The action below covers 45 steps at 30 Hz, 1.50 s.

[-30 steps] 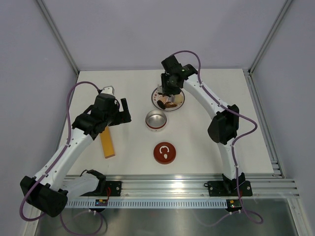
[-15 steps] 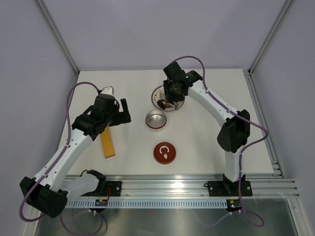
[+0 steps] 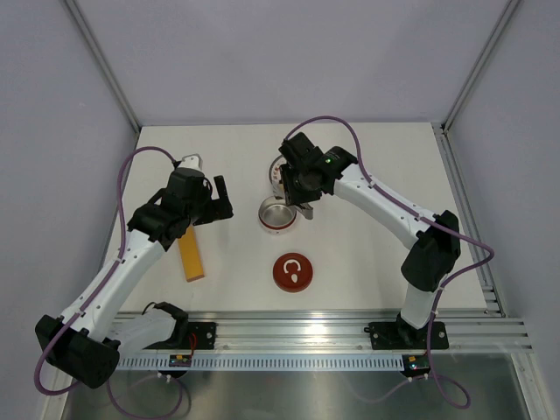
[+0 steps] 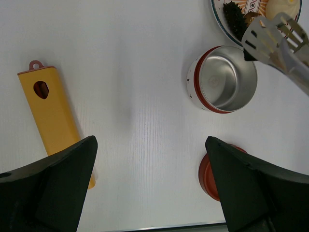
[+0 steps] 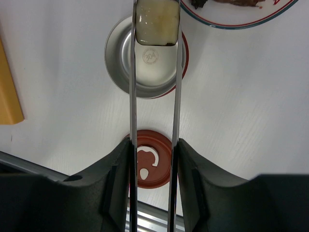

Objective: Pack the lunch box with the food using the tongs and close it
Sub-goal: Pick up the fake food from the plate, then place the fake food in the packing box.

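My right gripper (image 5: 153, 150) is shut on the silvery tongs (image 5: 131, 96). Their tips pinch a beige piece of food (image 5: 157, 21) just above the open steel lunch box (image 5: 120, 63). In the top view this gripper (image 3: 302, 188) hangs over the far rim of the lunch box (image 3: 277, 215). The dark-red lid (image 3: 292, 272) lies flat nearer the arms, mark up. More food, a black piece (image 4: 235, 19) among it, stays on the patterned plate (image 4: 217, 12). My left gripper (image 4: 150, 183) is open and holds nothing, hovering left of the lunch box (image 4: 198, 84).
A flat yellow-orange bar (image 3: 192, 254) lies under the left arm, left of the tin. The plate (image 3: 276, 172) sits just beyond the tin, partly hidden by the right wrist. A metal rail runs along the table's near edge.
The right arm has drawn back from the plate toward the near side, carrying the tongs and the beige piece over the tin. The left arm has stayed put.
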{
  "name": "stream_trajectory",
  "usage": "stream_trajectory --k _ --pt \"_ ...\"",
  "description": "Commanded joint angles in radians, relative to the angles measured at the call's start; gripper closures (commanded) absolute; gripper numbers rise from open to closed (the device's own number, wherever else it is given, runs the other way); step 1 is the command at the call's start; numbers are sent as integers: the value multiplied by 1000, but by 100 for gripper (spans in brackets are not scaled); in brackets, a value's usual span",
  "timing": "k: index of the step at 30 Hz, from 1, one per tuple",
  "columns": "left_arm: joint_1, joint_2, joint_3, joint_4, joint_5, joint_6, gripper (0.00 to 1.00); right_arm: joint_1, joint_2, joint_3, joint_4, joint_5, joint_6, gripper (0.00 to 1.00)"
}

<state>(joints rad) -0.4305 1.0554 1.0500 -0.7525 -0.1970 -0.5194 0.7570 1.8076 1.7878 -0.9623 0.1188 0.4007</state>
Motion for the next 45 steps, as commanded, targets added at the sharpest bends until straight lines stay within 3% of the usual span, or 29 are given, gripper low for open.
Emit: stream_trajectory --k 1,21,27,36,45 --pt "6 -21 -8 45 -27 -8 1 36 -33 -30 34 24 30 66" --pt "4 -12 -18 44 -22 -5 1 99 -5 -91 66 -11 53 62" --pt "6 -3 -12 38 -18 -2 1 105 10 -93 69 -18 53 57" --pt "6 -3 -15 39 -13 -7 1 108 16 -94 63 -5 53 41" --pt "6 -3 -10 36 -13 -5 1 108 1 -85 62 15 55 40"
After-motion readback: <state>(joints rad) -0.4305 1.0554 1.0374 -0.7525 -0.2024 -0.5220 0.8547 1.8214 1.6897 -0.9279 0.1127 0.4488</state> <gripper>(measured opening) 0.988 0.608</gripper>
